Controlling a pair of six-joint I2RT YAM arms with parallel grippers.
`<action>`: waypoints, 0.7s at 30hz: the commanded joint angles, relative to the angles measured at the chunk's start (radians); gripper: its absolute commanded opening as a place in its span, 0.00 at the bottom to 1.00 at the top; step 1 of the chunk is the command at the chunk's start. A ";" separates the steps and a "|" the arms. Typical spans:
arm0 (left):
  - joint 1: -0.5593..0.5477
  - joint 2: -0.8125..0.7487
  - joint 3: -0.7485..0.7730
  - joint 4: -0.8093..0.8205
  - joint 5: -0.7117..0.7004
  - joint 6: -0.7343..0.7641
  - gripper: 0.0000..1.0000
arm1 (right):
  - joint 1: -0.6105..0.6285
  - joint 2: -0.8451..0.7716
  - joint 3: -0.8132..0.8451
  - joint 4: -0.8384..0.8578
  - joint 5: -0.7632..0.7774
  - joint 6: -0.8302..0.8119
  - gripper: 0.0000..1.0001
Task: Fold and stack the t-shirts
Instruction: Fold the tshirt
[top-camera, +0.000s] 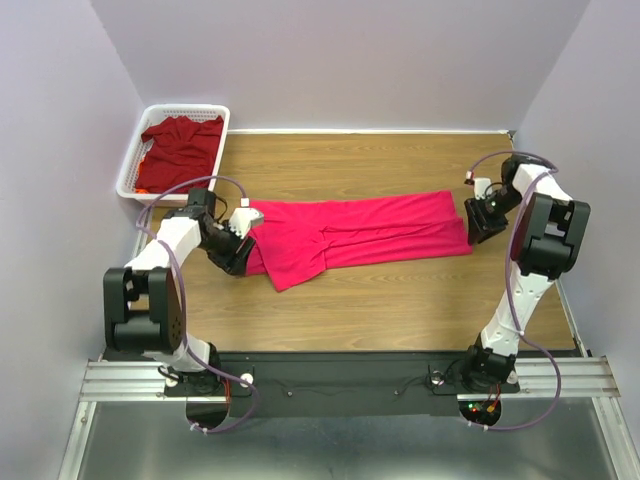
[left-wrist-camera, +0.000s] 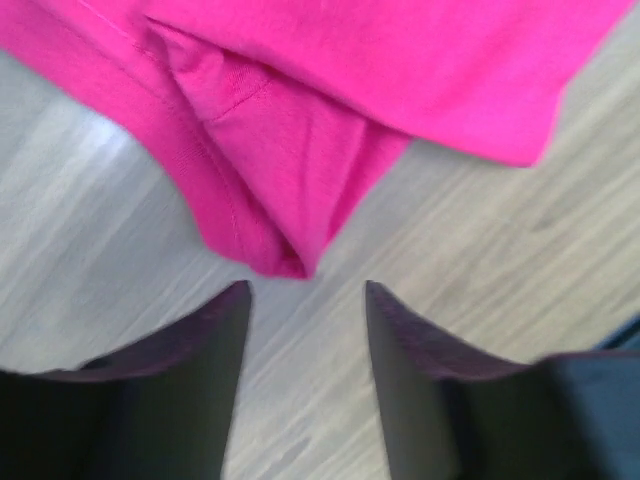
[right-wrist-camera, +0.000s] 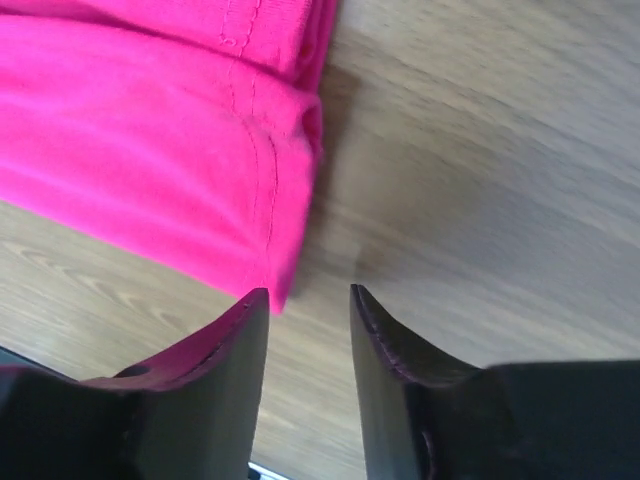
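Observation:
A bright pinkish-red t-shirt (top-camera: 360, 235) lies folded lengthwise into a long band across the middle of the table. A darker maroon-red t-shirt (top-camera: 182, 148) lies bunched in the white mesh basket. My left gripper (top-camera: 243, 243) is open at the band's left end; the left wrist view shows a folded corner of the shirt (left-wrist-camera: 290, 180) just beyond its tips (left-wrist-camera: 305, 290). My right gripper (top-camera: 477, 225) is open at the band's right end; the right wrist view shows the hemmed corner (right-wrist-camera: 190, 170) just ahead of its left finger (right-wrist-camera: 215, 380). Neither holds cloth.
The white mesh basket (top-camera: 131, 165) stands at the far left corner of the wooden table (top-camera: 400, 300). Grey walls close in the left, back and right. The arm bases sit on a metal rail (top-camera: 340, 378) at the near edge.

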 joint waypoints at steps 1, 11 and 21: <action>-0.008 -0.133 0.081 -0.097 0.075 0.039 0.64 | -0.011 -0.116 0.072 -0.049 -0.040 -0.017 0.47; -0.316 -0.196 -0.069 0.040 -0.005 -0.031 0.59 | 0.058 -0.150 0.027 -0.005 -0.155 0.090 0.40; -0.511 -0.046 -0.114 0.250 -0.138 -0.094 0.59 | 0.073 -0.099 0.001 0.058 -0.167 0.147 0.36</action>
